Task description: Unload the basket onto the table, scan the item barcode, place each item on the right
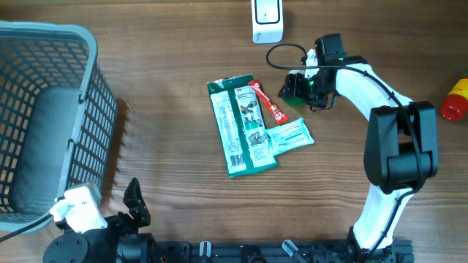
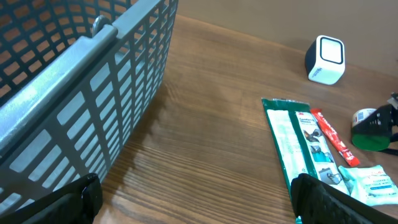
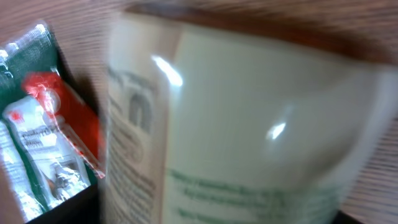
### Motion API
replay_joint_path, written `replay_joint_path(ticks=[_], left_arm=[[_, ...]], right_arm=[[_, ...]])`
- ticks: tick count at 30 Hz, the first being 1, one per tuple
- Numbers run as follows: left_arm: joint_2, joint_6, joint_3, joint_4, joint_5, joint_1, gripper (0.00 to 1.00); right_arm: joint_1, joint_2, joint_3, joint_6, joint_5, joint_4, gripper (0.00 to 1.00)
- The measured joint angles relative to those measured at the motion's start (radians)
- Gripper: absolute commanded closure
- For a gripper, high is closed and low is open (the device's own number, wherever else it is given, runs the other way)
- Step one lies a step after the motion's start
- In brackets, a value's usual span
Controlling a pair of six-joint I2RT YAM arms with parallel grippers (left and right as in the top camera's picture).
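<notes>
Far right on table point(image 1: 168, 73): right end effector point(image 1: 311, 89) at green-and-white container point(image 1: 294, 88), cannot tell if clenched | left end effector point(image 2: 199, 205) released, beside near-left basket point(image 2: 93, 106) | scanner point(image 1: 267, 20) at far edge | done: approach only, apparently | to do: secure grip, lift, show barcode to scanner

A pale container point(image 3: 249, 124) fills the right wrist view, blurred, its print unreadable. From overhead the right gripper point(image 1: 304, 86) hides most of a green item point(image 1: 293, 90); its jaws stand open. The left edge cuts the basket point(image 1: 51, 31).
</notes>
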Motion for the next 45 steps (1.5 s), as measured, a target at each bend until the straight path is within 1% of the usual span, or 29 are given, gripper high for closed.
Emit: replay_joint_path(ticks=[2, 6, 9, 13, 15, 19, 24, 26, 28, 35, 42, 45], left_arm=[[0.000, 0.000, 0.000, -0.001, 0.000, 0.000, 0.00], [0.000, 0.000, 0.000, 0.000, 0.000, 0.000, 0.00], [0.000, 0.000, 0.000, 0.000, 0.000, 0.000, 0.00], [0.000, 0.000, 0.000, 0.000, 0.000, 0.000, 0.00], [0.000, 0.000, 0.000, 0.000, 0.000, 0.000, 0.00], [0.000, 0.000, 0.000, 0.000, 0.000, 0.000, 0.00], [0.000, 0.000, 0.000, 0.000, 0.000, 0.000, 0.00], [0.000, 0.000, 0.000, 0.000, 0.000, 0.000, 0.00], [0.000, 0.000, 0.000, 0.000, 0.000, 0.000, 0.00], [0.000, 0.000, 0.000, 0.000, 0.000, 0.000, 0.00], [0.000, 0.000, 0.000, 0.000, 0.000, 0.000, 0.00], [0.000, 0.000, 0.000, 0.000, 0.000, 0.000, 0.00]], right_arm=[[0.000, 0.000, 0.001, 0.039, -0.003, 0.010, 0.02], [0.001, 0.000, 0.015, 0.101, -0.008, -0.001, 0.01], [0.001, 0.002, 0.021, 0.173, 0.014, -0.011, 0.08], [0.005, 0.002, 0.021, 0.223, 0.087, -0.021, 0.24], [0.007, 0.002, 0.021, 0.236, 0.122, -0.030, 0.30], [0.007, 0.004, 0.021, 0.244, 0.151, -0.030, 0.38], [0.007, 0.004, 0.022, 0.241, 0.156, -0.029, 0.43], [0.007, 0.006, 0.027, 0.214, 0.148, -0.035, 0.47], [0.006, 0.013, 0.039, 0.175, 0.125, -0.049, 0.48], [0.005, 0.010, 0.111, -0.098, -0.072, -0.163, 0.50], [0.005, -0.142, 0.124, -0.351, -0.304, -0.292, 0.50], [0.005, -0.213, 0.134, -0.491, -0.413, -0.360, 0.49]])
